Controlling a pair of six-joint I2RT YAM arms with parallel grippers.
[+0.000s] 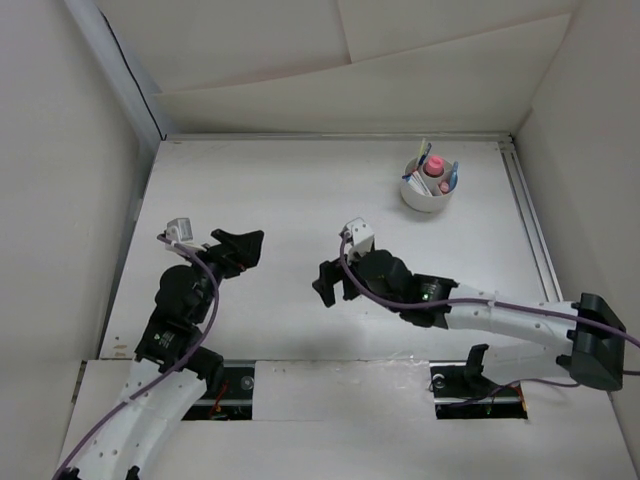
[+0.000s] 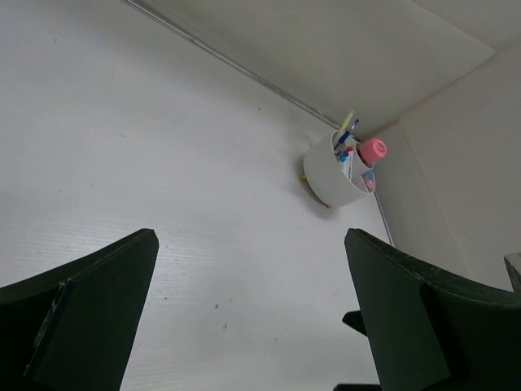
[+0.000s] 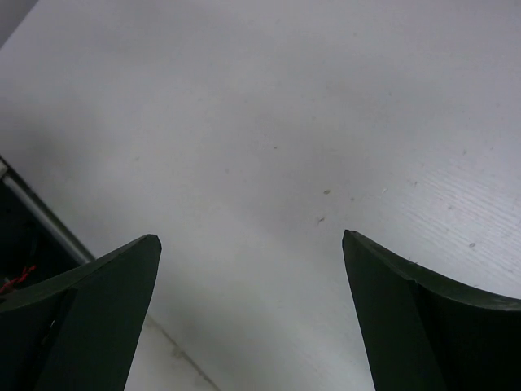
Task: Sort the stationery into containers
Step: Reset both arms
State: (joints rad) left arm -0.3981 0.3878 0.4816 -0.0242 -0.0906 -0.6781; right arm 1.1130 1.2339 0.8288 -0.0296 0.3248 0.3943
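The round white tub [image 1: 428, 190] stands at the far right of the table. In it stand thin pens [image 1: 424, 153] and a pink-capped glue stick [image 1: 435, 165]. The tub also shows in the left wrist view [image 2: 330, 175], with the pink cap [image 2: 373, 150] and pens [image 2: 348, 130] sticking up. My left gripper [image 1: 240, 250] is open and empty over the bare table at the left. My right gripper [image 1: 335, 285] is open and empty over the middle of the table, pointing left. No loose stationery shows on the table.
White walls enclose the table on three sides. A metal rail [image 1: 530, 220] runs along the right edge. The near table edge with a dark gap [image 3: 32, 244] shows in the right wrist view.
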